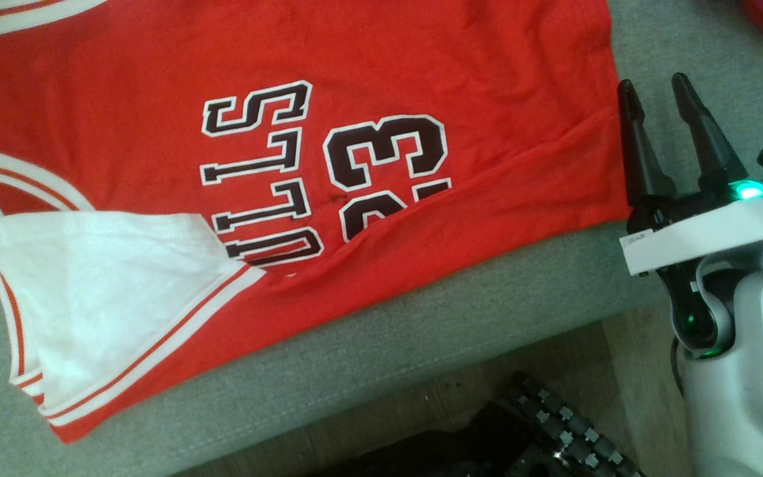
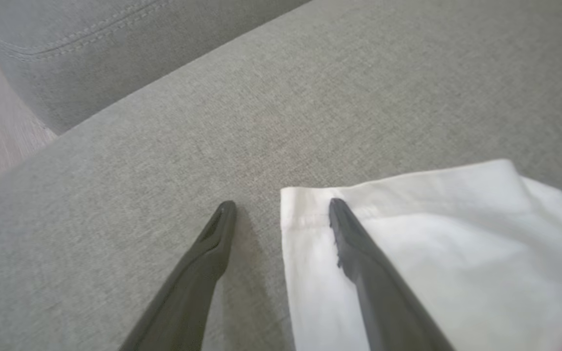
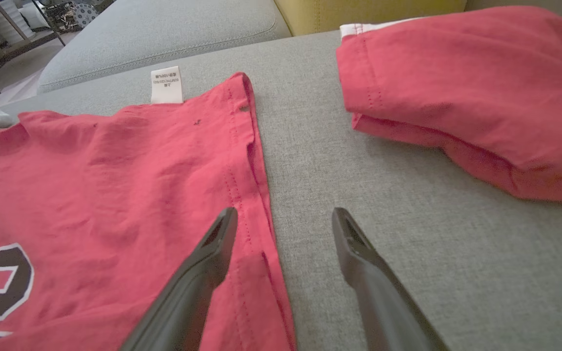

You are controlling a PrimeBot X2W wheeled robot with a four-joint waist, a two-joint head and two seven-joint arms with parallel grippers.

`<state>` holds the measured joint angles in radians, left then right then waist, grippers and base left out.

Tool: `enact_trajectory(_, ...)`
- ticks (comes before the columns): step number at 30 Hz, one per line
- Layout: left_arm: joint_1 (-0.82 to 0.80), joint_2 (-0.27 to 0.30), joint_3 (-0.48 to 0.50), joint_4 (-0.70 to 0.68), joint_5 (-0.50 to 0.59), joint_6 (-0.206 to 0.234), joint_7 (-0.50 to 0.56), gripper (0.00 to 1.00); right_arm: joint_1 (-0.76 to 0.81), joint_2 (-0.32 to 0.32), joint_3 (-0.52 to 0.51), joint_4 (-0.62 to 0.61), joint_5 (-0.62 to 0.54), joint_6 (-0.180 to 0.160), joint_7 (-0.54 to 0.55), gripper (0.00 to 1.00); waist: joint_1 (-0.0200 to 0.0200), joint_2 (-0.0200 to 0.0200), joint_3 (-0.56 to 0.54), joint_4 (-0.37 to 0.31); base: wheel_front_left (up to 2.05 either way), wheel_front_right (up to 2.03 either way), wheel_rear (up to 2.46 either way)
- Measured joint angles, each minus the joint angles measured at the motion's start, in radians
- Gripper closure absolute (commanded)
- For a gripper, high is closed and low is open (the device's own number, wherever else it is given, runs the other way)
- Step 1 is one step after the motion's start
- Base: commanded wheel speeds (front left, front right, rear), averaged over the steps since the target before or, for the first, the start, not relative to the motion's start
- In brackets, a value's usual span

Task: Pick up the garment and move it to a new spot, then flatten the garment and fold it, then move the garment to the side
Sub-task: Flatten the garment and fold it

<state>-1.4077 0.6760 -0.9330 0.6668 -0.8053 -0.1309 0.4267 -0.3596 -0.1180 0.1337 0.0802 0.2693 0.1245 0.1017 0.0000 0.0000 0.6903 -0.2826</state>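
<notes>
The garment (image 1: 421, 66) is a red basketball jersey with black-and-white lettering and the number 23, spread flat on a grey sofa cushion (image 1: 421, 344). White fabric (image 1: 103, 285) shows at its striped armhole. My right gripper (image 1: 653, 85) stands open just off the jersey's hem edge. In the right wrist view, that gripper (image 3: 285, 219) straddles the hem of the jersey (image 3: 115, 185), one finger over red cloth and one over bare cushion. My left gripper (image 2: 281, 209) is open, straddling the edge of a white cloth corner (image 2: 408, 243), with nothing between its fingers.
A second, folded red garment (image 3: 456, 87) lies on the cushion to the right of the jersey. The cushion's front edge runs close below the jersey, with wood floor and my dark base (image 1: 540, 430) beyond it. A white care label (image 3: 166, 85) sticks out at the hem.
</notes>
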Motion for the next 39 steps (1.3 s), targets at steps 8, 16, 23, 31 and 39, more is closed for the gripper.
enact_trajectory(8, -0.023, 0.042, -0.087, -0.062, -0.018, -0.001, -0.011, 1.00, -0.022, -0.003, 0.013, -0.007, 0.000, 0.000, 0.002, 0.00, 0.0000, 0.0000, 0.001, 0.000, 0.00, 0.00, 0.00)
enact_trajectory(16, -0.021, 0.034, -0.107, -0.003, 0.004, -0.001, -0.187, 1.00, -0.210, -0.038, 0.047, 0.072, 0.073, 0.000, 0.163, 0.00, 0.0000, 0.0000, -0.031, 0.012, 0.00, 0.00, 0.00)
enact_trajectory(23, -0.019, -0.019, -0.124, 0.025, -0.036, -0.001, -0.260, 1.00, -0.473, -0.074, 0.046, 0.283, 0.105, 0.000, 0.395, 0.00, 0.0000, 0.0000, -0.062, 0.051, 0.00, 0.00, 0.00)
enact_trajectory(31, -0.019, -0.024, -0.184, 0.033, -0.075, -0.001, -0.275, 1.00, -0.653, -0.068, 0.110, 0.487, 0.028, 0.000, 0.522, 0.00, 0.0000, 0.0000, -0.083, 0.086, 0.00, 0.00, 0.00)
enact_trajectory(39, -0.021, -0.022, -0.240, 0.030, -0.105, -0.001, -0.275, 1.00, -0.718, -0.059, 0.094, 0.624, -0.043, 0.000, 0.522, 0.00, 0.0000, 0.0000, -0.083, 0.098, 0.00, 0.00, 0.00)
